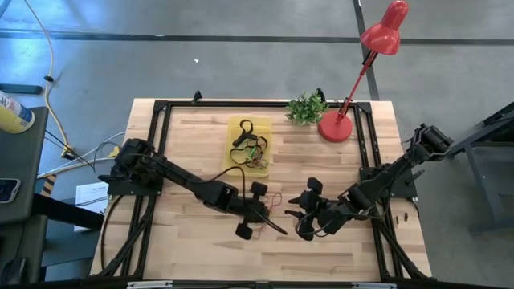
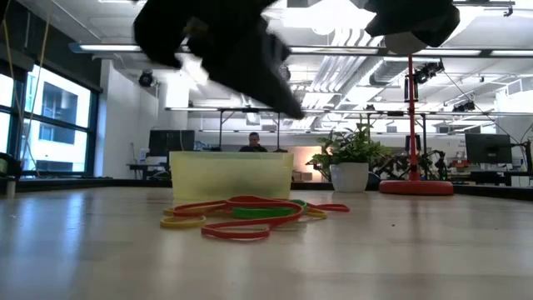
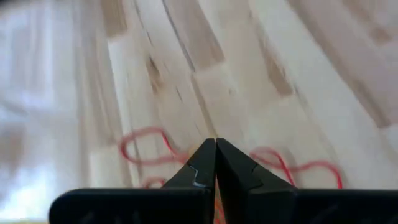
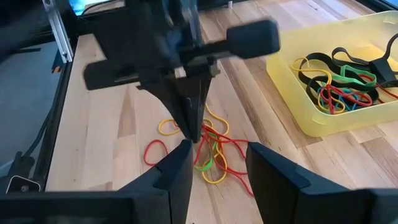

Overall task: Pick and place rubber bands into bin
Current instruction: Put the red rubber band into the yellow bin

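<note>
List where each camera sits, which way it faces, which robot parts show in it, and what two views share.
High: overhead, straight down on the table; both arms, left pincer beside right pincer.
Low: table height, facing the room; arms blurred overhead, loose rubber bands before the bin.
Left wrist: looks past its shut pincer at red bands on wood.
Right wrist: past its open pincer toward the left pincer.
Shared: high and right wrist both show the bin holding bands.

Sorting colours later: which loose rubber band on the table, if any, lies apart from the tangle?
None; the small red loop at the side runs into the pile; the other bands overlap beneath the shut left gripper.
</note>
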`<move>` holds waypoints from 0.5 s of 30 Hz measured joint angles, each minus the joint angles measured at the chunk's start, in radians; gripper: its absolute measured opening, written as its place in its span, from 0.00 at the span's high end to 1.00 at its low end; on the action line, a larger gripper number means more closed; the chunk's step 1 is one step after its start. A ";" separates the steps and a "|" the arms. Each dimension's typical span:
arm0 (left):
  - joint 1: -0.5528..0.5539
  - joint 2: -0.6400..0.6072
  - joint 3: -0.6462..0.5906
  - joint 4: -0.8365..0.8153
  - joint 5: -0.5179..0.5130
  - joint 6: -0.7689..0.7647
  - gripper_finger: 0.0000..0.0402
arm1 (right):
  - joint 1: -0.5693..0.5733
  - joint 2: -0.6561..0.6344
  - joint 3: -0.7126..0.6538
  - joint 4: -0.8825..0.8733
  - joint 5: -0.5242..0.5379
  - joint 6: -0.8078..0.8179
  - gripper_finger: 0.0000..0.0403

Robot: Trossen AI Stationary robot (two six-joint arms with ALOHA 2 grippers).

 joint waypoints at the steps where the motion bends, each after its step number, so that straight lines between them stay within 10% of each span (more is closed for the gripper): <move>1: 0.000 0.000 0.020 -0.013 -0.007 0.015 1.00 | 0.000 0.000 0.000 0.000 0.000 0.000 0.65; 15: 0.012 0.078 0.090 -0.335 0.113 0.161 0.90 | 0.000 0.000 0.000 -0.021 0.010 -0.008 0.65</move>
